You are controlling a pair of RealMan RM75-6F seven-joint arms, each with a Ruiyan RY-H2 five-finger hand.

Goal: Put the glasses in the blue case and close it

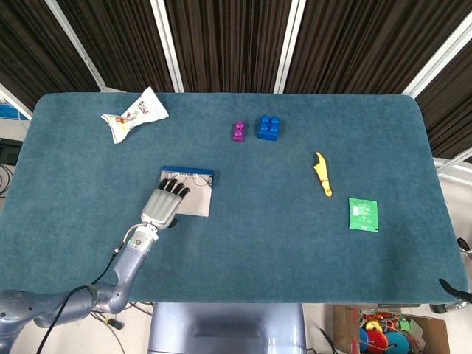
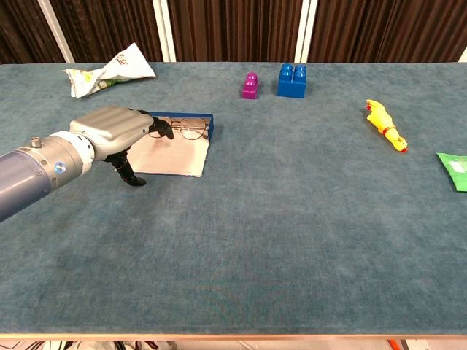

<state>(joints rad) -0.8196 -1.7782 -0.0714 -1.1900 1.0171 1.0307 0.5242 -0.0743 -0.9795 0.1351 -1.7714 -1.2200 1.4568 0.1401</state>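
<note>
The blue case (image 1: 198, 200) lies open on the table, its pale lining up and its blue rim at the far side. The glasses (image 1: 193, 179) rest folded inside it along that far rim, seen also in the chest view as glasses (image 2: 186, 129) in the case (image 2: 179, 154). My left hand (image 1: 164, 204) hovers palm down over the case's near-left part, holding nothing. In the chest view this left hand (image 2: 117, 130) has its fingers bent toward the glasses and its thumb pointing down at the cloth beside the case. My right hand's fingers show at the right edge of the head view.
A crumpled snack packet (image 1: 135, 115) lies at the far left. A purple brick (image 1: 238, 132) and a blue brick (image 1: 268, 127) stand beyond the case. To the right are a yellow toy (image 1: 322, 175) and a green sachet (image 1: 363, 214).
</note>
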